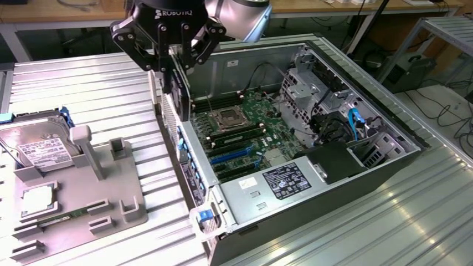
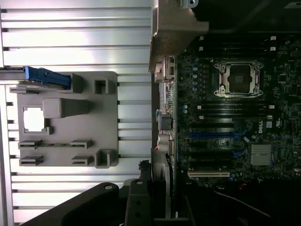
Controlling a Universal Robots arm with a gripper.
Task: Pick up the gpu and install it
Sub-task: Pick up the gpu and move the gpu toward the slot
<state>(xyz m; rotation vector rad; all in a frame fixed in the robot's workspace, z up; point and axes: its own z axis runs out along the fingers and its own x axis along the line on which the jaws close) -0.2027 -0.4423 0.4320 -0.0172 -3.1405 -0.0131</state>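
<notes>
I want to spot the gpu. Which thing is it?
Find the big open computer case. Above its edge at the exterior view's left, the gripper clamps the gpu upright. It is the one thin card held up, not seated on the motherboard.

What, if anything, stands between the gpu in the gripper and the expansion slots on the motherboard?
Nothing visible lies across the slots. The gripper holds the gpu upright at the case's rear wall, and that wall's edge is the one thing close beside it.
</notes>
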